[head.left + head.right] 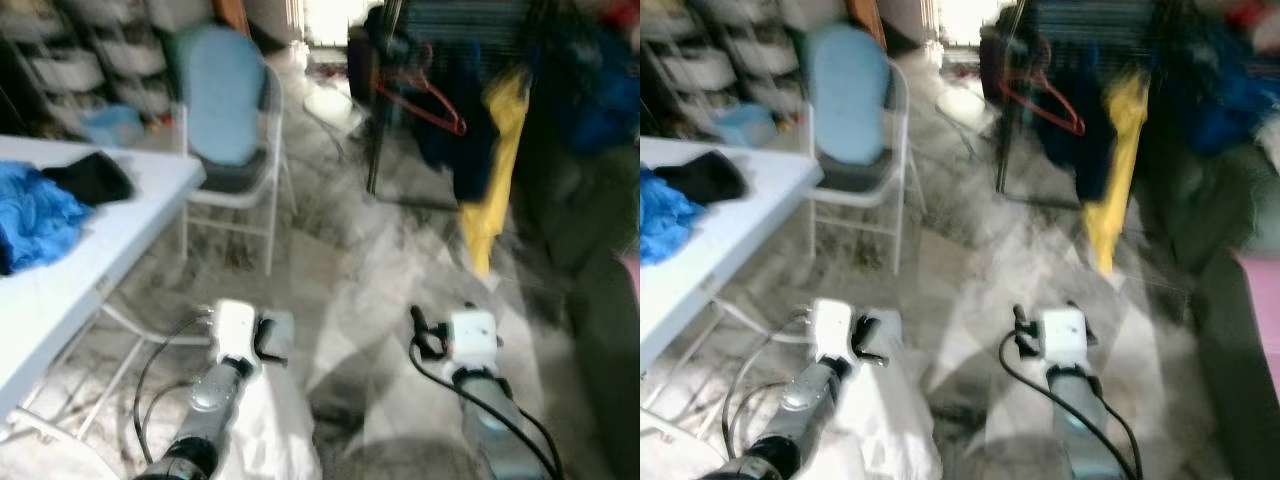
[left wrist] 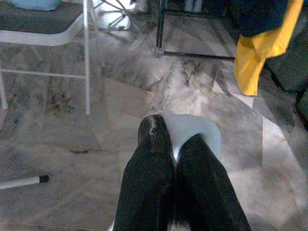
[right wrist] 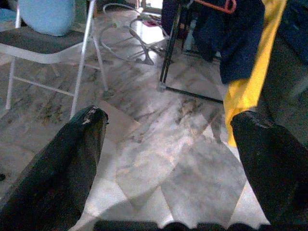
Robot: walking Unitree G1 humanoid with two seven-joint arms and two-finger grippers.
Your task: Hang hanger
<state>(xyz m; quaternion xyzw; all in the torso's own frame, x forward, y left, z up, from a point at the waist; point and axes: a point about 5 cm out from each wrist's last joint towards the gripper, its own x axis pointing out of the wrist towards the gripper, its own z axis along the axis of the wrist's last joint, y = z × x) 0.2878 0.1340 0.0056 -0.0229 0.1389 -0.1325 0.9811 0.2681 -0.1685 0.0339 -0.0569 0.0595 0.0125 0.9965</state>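
Observation:
The clothes rack (image 1: 375, 120) stands ahead across the floor, blurred. A red hanger (image 1: 432, 102) hangs on it beside a dark blue garment (image 3: 231, 38) and a yellow garment (image 1: 495, 170). Low in front of me, my left gripper (image 1: 270, 336) has its fingers (image 2: 149, 173) pressed together on a pale white piece. A white garment (image 1: 268, 420) hangs below that arm. My right gripper (image 1: 424, 330) is held low too, its fingers (image 3: 77, 144) spread wide with only floor between them.
A white folding table (image 1: 120, 230) with a blue cloth (image 1: 35, 215) and a black cloth (image 1: 92, 178) is at my left. A folding chair (image 1: 232, 120) with a light blue back stands beyond it. Marbled floor (image 1: 360, 270) lies open toward the rack.

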